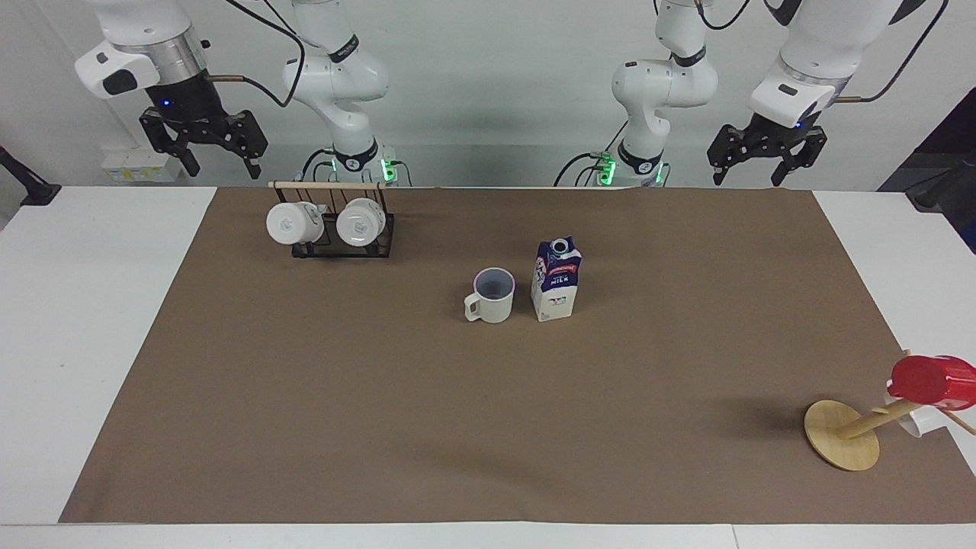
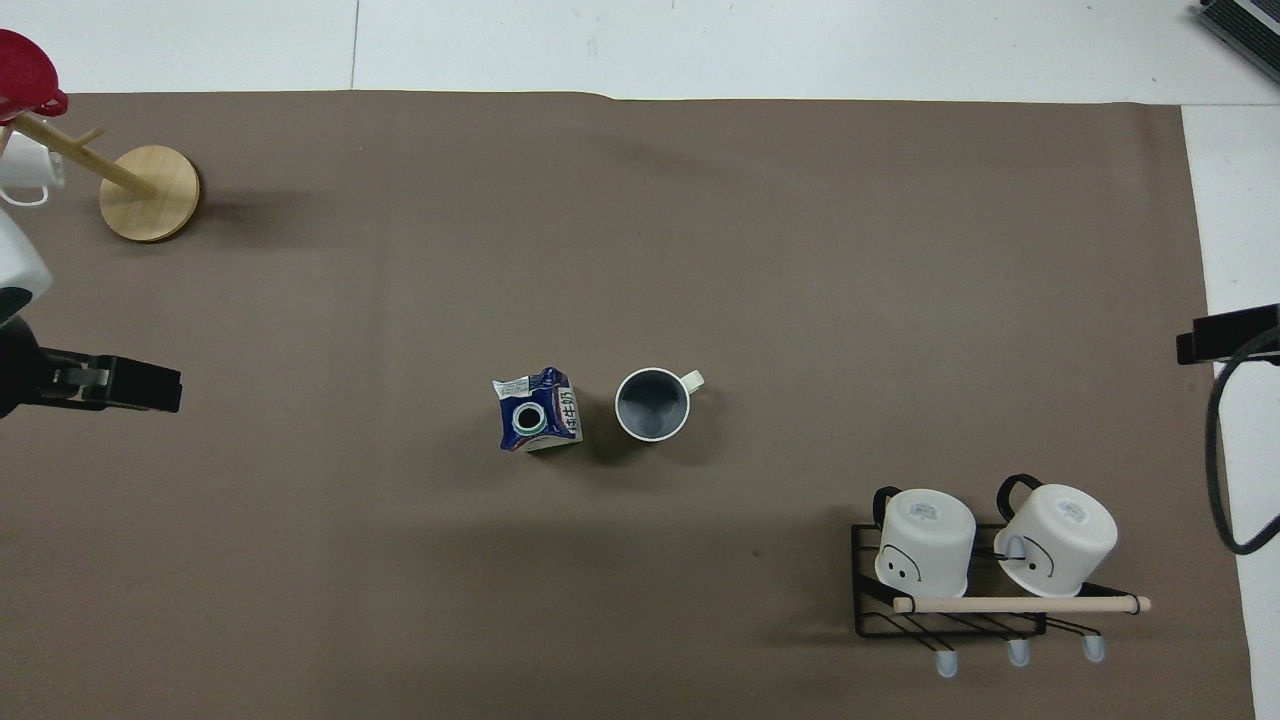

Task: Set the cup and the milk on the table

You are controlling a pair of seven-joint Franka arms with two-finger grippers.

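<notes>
The desk [image 1: 91, 305], white and mostly covered by a brown sheet [image 1: 488, 427], carries every object; both arms are raised at the robots' end and wait. The left gripper [image 1: 757, 162] hangs over the desk at the left arm's end, fingers spread and holding nothing; the right gripper [image 1: 204, 150] hangs likewise at the right arm's end, fingers spread and empty, above and just outside the mug rack [image 1: 335, 229] with its two white mugs.

The milk [image 1: 555, 280] stands upright mid-desk, well apart from both sets of fingers and roughly midway between them; the cup [image 1: 492, 296] stands upright just beside it, on the side toward the right gripper, not touching, handle turned away from the carton.

Judgement: both items already rest on the desk, so the placing step appears complete; no further grasp seems called for, only keeping the arms clear.

Hard to read: in the overhead view each gripper is cut off at the frame's edge, and the red cup [image 1: 932, 379] on the wooden stand [image 1: 842, 435] partly hides a white mug beneath it.
</notes>
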